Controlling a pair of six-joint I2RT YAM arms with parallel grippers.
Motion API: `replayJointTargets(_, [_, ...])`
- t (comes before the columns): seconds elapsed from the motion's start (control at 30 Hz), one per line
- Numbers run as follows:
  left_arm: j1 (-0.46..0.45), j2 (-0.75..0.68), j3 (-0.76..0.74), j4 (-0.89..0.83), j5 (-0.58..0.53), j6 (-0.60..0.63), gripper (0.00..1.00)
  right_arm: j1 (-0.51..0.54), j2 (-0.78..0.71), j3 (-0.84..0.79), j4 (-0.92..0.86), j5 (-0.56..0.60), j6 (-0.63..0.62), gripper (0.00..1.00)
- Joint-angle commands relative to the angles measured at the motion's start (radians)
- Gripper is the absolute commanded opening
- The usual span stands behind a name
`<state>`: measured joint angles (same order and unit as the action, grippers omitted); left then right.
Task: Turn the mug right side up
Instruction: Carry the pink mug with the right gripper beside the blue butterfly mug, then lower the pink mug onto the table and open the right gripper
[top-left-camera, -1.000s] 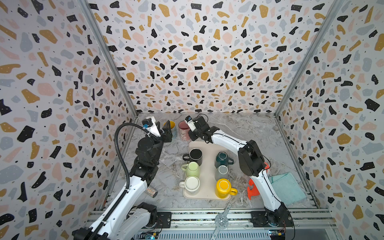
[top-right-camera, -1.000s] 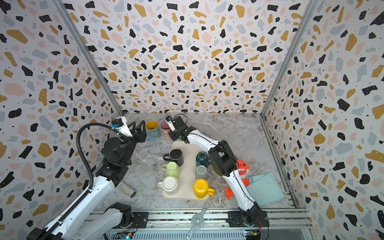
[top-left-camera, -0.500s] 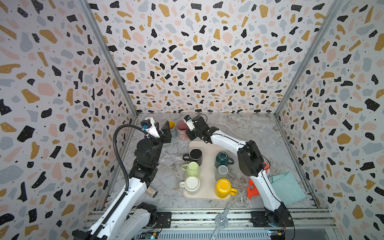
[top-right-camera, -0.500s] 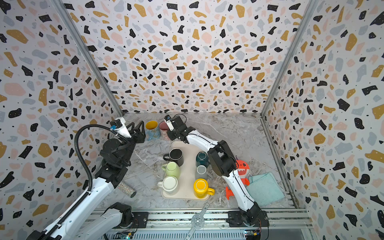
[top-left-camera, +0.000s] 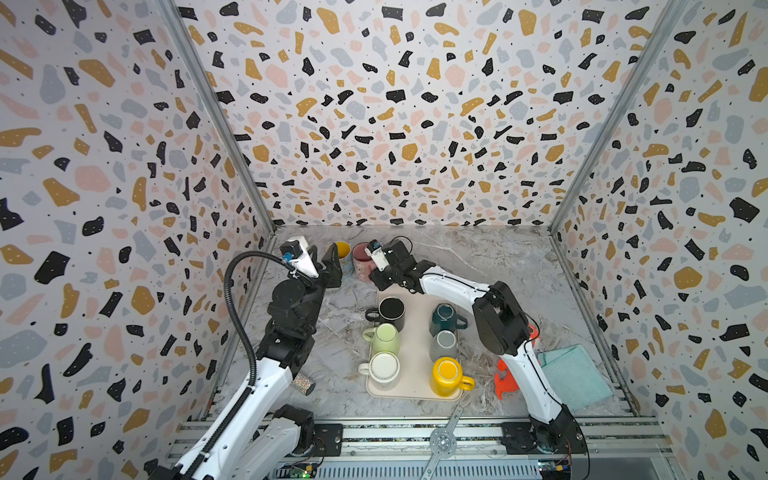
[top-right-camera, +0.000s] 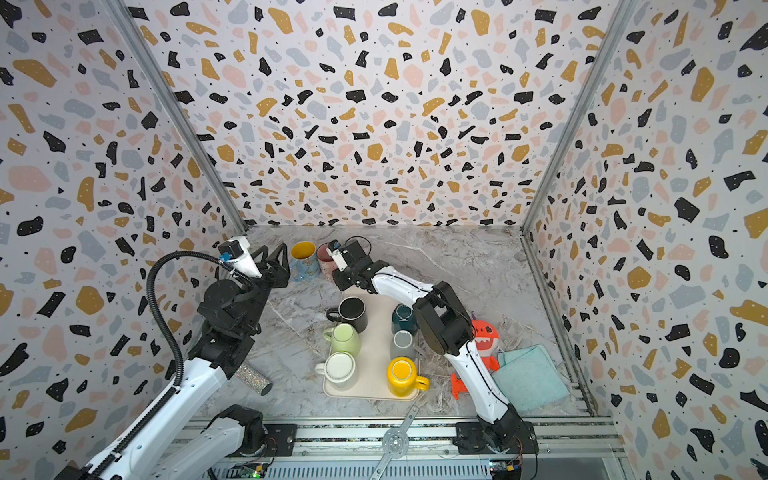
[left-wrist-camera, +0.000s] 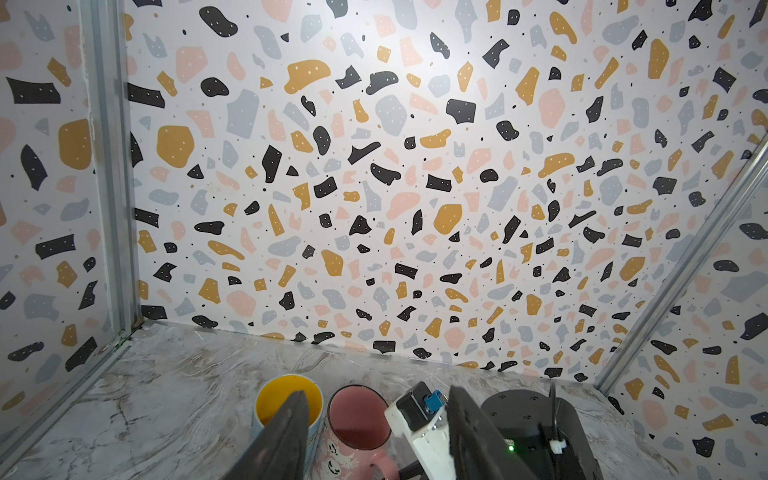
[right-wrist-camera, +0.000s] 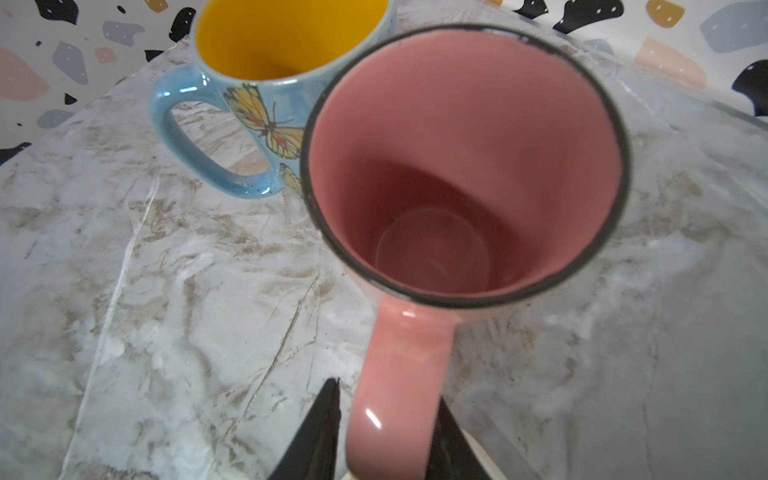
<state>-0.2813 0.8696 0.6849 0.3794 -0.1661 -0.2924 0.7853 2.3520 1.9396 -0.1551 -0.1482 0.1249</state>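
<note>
Pink mug (right-wrist-camera: 457, 166) stands mouth up on the table (right-wrist-camera: 166, 291), just beside the blue mug (right-wrist-camera: 257, 83), so the turning looks done. What seems left is for the right gripper (right-wrist-camera: 388, 395) to let go and back off. Its jaws straddle the pink handle, slightly spread, with a sliver of table showing beside one finger. The left gripper (top-right-camera: 274, 257) hangs at the blue mug's other side, jaws spread and empty. Whether the right gripper's other finger touches the handle is hard to tell. In both top views that gripper's body hides the handle.

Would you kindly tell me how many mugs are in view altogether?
8. Six sit on the tray: black, teal, green, grey, white, yellow. A blue mug and a pink mug stand behind it; none seems hidden.
</note>
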Motion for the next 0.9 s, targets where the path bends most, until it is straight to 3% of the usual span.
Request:
replayJointTargets(0.0, [0.007,-0.015,-0.008,0.029,0.0,-0.006,0.55,0.011,-0.096,-0.004,0.019,-0.041,0.029,0.33])
replayJointTargets(0.3, [0.007,-0.012,0.001,0.013,0.008,-0.014,0.55,0.028,-0.112,-0.011,0.016,-0.089,0.038,0.33])
replayJointTargets(0.47, [0.008,0.003,0.026,-0.043,0.011,-0.019,0.58,0.023,-0.142,-0.03,-0.02,-0.053,0.017,0.33])
replayJointTargets(0.87, [0.009,0.126,0.178,-0.287,0.041,-0.101,0.61,-0.048,-0.462,-0.394,0.065,0.046,0.043,0.43])
